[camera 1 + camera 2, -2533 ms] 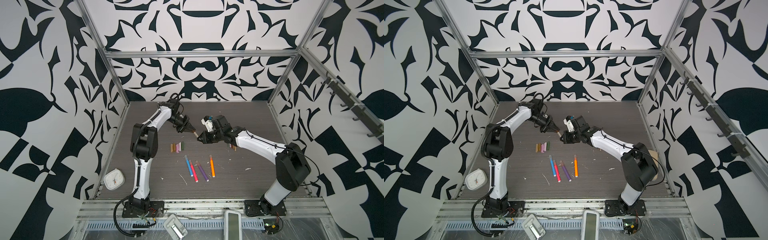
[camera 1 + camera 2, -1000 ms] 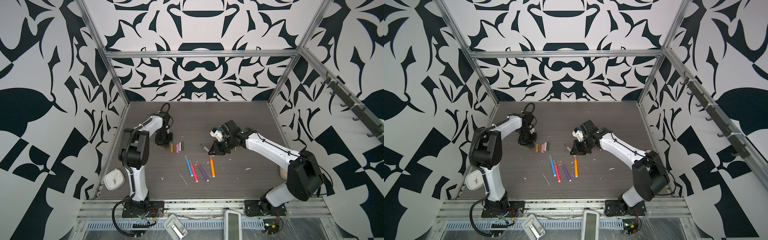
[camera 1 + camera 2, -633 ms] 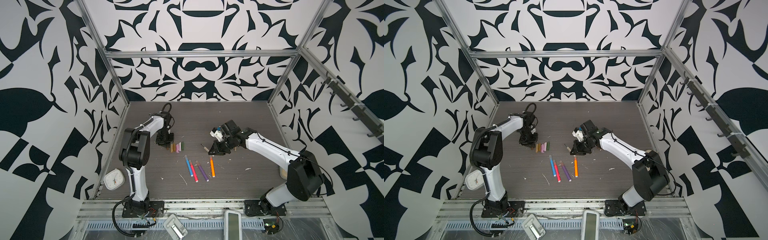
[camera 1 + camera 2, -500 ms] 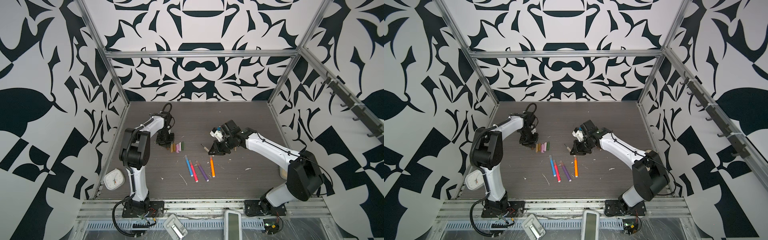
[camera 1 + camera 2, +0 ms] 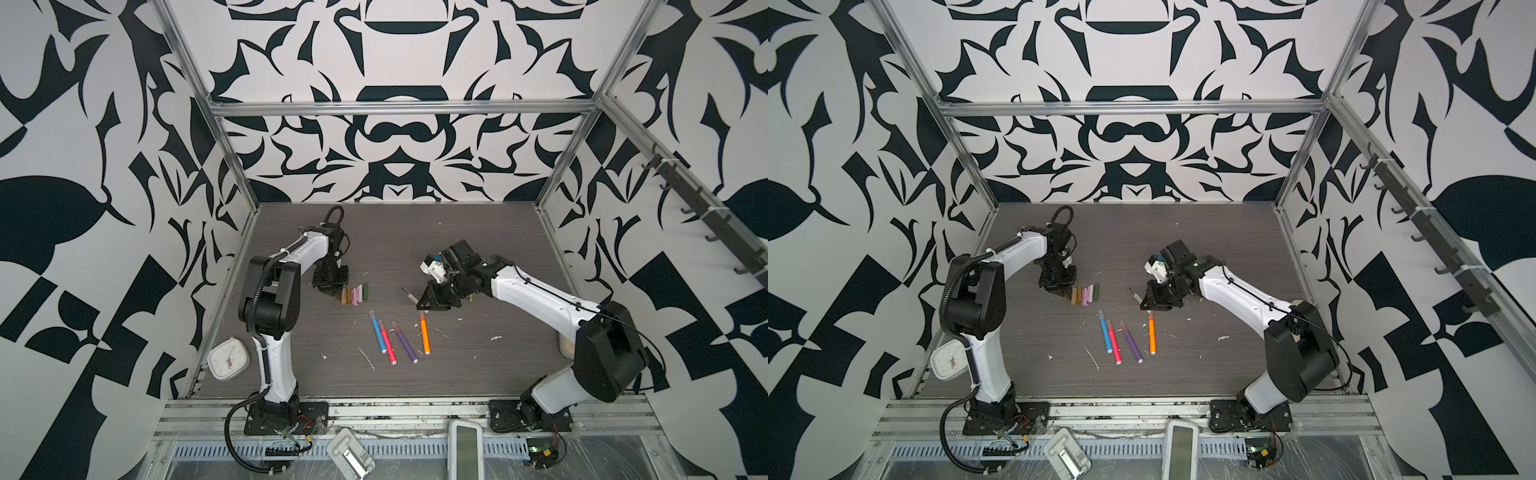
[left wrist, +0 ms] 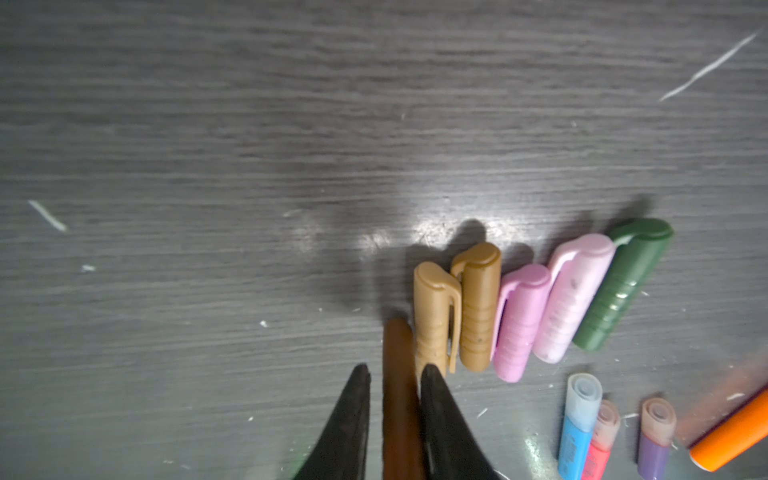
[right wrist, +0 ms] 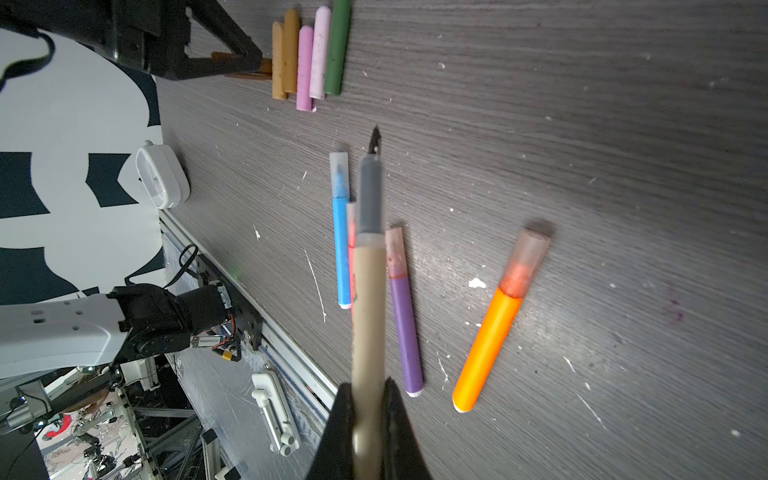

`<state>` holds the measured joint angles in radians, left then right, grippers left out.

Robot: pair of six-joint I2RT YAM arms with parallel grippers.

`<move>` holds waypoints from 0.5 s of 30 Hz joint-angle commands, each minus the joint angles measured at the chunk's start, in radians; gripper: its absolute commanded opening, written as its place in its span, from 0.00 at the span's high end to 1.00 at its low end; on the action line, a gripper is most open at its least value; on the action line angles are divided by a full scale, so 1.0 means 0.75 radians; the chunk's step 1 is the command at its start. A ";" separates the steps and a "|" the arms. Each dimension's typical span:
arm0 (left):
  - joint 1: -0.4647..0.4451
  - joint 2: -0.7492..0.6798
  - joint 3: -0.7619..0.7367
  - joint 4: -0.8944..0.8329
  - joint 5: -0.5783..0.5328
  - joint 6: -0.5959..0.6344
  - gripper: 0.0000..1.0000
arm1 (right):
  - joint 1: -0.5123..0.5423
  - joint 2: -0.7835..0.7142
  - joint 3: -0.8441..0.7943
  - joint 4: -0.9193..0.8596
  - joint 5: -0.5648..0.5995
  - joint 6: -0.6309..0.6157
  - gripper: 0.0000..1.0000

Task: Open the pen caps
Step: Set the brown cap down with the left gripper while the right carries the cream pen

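Brown and stubby, the loose cap (image 6: 399, 399) stands upright on the grey wood-grain table (image 5: 457, 374), between the fingers of the left gripper (image 6: 395, 369). Those jaws stand slightly parted. One finger touches the cap's side, and a sliver of table shows between the cap and the other finger, so nothing is pinched. The loose cap sits at the left end of the row of pen caps (image 5: 354, 294), just beside the tan cap (image 6: 434, 320). After that come the gold cap (image 6: 478, 307), the pink cap (image 6: 519, 324), the pale pink cap (image 6: 573, 299) and the dark green cap (image 6: 619, 286), all side by side, left of the table's middle.

Well apart to the right, the right gripper (image 7: 368, 382) is clamped tight on a beige pen (image 7: 368, 291). That pen is uncapped and held above the table, its grey neck and dark nib pointing left and far in both top views. On the near side of it lie four pens with translucent caps on: the blue pen (image 5: 378, 332), the pink-red pen (image 5: 387, 343), the purple pen (image 5: 404, 341) and the orange pen (image 5: 424, 338).

Two and a half seconds ago both grippers were raised close together over the far middle of the table. A second ago the left gripper was already down at the row's left end and the right gripper well above the table; only the left arm has shifted since, slightly towards the row
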<state>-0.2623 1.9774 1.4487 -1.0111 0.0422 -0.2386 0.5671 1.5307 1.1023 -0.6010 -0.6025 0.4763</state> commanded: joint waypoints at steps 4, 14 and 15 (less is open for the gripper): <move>-0.005 -0.041 0.042 -0.061 -0.006 -0.013 0.85 | 0.003 -0.018 0.001 0.023 0.009 0.010 1.00; -0.039 -0.061 0.016 -0.086 -0.220 -0.096 0.85 | 0.002 -0.018 0.002 0.024 0.012 0.013 1.00; -0.046 -0.065 0.004 -0.076 -0.218 -0.108 0.84 | 0.003 -0.018 0.003 0.023 0.012 0.011 1.00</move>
<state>-0.2844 1.9720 1.4616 -1.0275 -0.0772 -0.2825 0.5671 1.5307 1.1023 -0.6010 -0.6006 0.4767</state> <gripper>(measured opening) 0.162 0.113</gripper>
